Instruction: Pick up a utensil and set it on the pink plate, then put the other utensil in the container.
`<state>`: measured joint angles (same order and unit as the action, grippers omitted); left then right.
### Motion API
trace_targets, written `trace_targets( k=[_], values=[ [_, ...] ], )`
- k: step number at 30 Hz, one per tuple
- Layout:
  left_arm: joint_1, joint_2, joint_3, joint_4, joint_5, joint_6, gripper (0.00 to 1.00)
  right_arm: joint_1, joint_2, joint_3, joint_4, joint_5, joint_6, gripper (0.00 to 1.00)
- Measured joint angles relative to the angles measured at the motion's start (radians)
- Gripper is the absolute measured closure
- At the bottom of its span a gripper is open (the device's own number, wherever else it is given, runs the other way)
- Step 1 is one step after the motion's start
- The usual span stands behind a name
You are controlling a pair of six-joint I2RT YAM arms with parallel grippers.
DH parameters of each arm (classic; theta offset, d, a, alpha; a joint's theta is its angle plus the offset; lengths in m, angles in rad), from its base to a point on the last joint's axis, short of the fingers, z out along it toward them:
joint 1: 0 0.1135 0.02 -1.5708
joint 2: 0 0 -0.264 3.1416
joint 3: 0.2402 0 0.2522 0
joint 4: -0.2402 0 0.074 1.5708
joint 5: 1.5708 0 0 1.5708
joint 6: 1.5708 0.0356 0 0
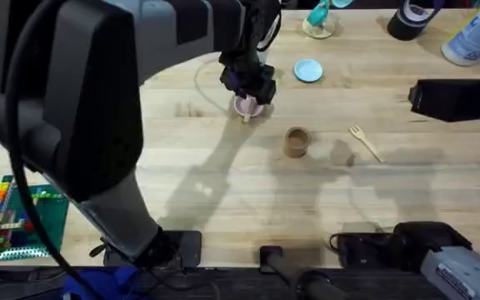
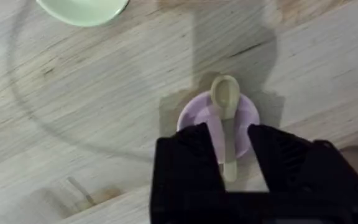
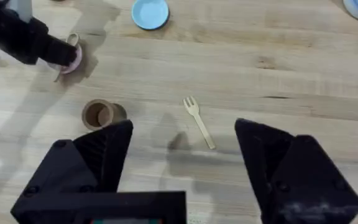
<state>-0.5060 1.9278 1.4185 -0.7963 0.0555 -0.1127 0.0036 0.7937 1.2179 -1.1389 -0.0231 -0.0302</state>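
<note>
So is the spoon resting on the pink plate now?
Touching. The left wrist view shows the spoon lying across the pink plate, bowl on the far rim and handle overhanging the near edge, between the open fingers of the left gripper.

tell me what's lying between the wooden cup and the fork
Nothing: in the right wrist view the stretch of table between the wooden cup and the fork is bare wood with a faint shadow. The overhead view agrees.
</note>
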Motion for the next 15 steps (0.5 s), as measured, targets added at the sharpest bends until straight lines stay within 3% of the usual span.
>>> trace_targets(
  k=[10,15],
  values=[
    [0.0,0.0,0.0,0.0,0.0,0.0,0.052,0.0,0.0,0.0,0.0,0.0,0.0,0.004],
    [0.0,-0.001,0.0,-0.001,0.0,0.0,0.008,0.0,0.0,0.0,0.0,0.0,0.0,0.004]
  ],
)
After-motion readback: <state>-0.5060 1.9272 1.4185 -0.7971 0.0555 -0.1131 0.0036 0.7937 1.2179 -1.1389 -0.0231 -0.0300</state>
